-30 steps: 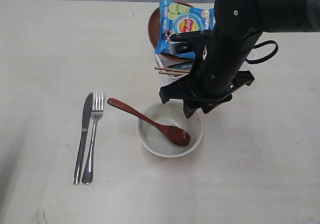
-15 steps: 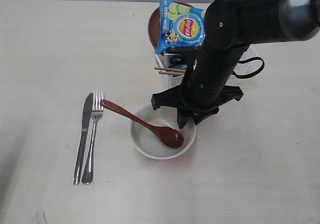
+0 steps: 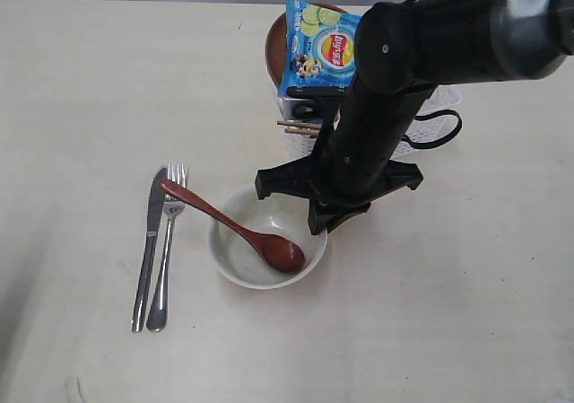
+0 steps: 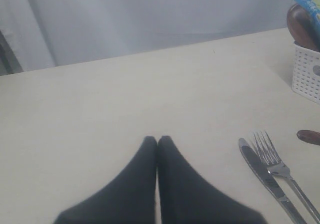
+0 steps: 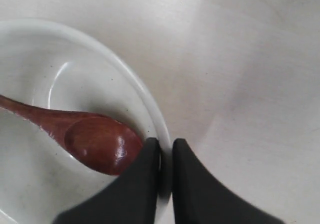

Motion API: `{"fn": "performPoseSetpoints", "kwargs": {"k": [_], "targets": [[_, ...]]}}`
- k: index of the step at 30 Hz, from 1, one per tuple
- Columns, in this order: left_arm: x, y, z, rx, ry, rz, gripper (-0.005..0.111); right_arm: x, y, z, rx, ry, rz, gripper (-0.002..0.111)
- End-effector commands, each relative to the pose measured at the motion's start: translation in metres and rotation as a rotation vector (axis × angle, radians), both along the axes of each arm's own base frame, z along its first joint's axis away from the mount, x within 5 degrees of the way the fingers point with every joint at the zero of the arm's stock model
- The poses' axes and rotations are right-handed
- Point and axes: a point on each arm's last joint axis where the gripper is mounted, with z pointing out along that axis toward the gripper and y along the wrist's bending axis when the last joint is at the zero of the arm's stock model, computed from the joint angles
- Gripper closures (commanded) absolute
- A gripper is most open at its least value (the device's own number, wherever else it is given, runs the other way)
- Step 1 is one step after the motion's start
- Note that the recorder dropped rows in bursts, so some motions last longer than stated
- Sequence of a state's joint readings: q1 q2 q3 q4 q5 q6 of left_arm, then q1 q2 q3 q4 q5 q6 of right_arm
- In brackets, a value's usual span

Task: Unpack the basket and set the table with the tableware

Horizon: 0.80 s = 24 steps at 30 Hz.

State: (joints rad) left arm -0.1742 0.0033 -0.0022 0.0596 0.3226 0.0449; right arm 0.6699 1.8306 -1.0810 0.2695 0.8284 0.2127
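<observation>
Right pincer [image 5: 166,151] is down on the bowl [image 3: 242,255], one finger inside and one outside, pinching the rim nearest the basket [image 4: 306,72]. The wooden spoon [image 3: 235,230] lies in the bowl, its handle poking out over the tops of the knife [image 3: 146,255] and fork [image 3: 167,250], side by side on the bench [image 3: 90,80]. The basket holds the plate [image 3: 274,53], chopsticks [image 3: 300,127] and chip bag [image 3: 320,46]. Left pincer [image 4: 157,143] is pressed together with nothing in it

Soft even light; fingers [image 4: 135,189] blurred up close
</observation>
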Motion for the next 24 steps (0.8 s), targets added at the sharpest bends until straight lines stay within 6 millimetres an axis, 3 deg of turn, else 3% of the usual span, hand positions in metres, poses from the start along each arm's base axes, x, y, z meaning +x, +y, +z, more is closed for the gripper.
{"fn": "performPoseSetpoints", "kwargs": {"k": [1,7,9,12,14,18,21,24], "targets": [[0.000,0.000,-0.001,-0.009,0.000,0.002,0.107,-0.001,-0.001,0.000,-0.010,0.001,0.022,0.106],[0.000,0.000,-0.001,-0.009,0.000,0.002,0.107,0.000,-0.001,0.000,-0.016,-0.006,0.032,0.070],[0.000,0.000,-0.001,-0.009,0.000,0.002,0.107,0.000,-0.003,0.004,-0.027,-0.018,0.049,0.063],[0.000,0.000,-0.001,-0.009,0.000,0.002,0.107,0.003,-0.004,0.023,-0.047,-0.049,0.089,0.063],[0.000,0.000,-0.001,-0.009,0.000,0.002,0.107,0.006,-0.004,0.046,-0.039,-0.102,0.109,0.063],[0.000,0.000,-0.001,-0.009,0.000,0.002,0.107,0.017,-0.002,0.107,0.061,-0.345,0.116,0.063],[0.000,0.000,-0.001,-0.009,0.000,0.002,0.107,0.024,0.001,0.116,0.021,-0.522,0.206,0.063],[0.000,0.000,-0.001,-0.009,0.000,0.002,0.107,0.018,0.017,0.105,-0.044,-0.557,0.416,0.063]]}}
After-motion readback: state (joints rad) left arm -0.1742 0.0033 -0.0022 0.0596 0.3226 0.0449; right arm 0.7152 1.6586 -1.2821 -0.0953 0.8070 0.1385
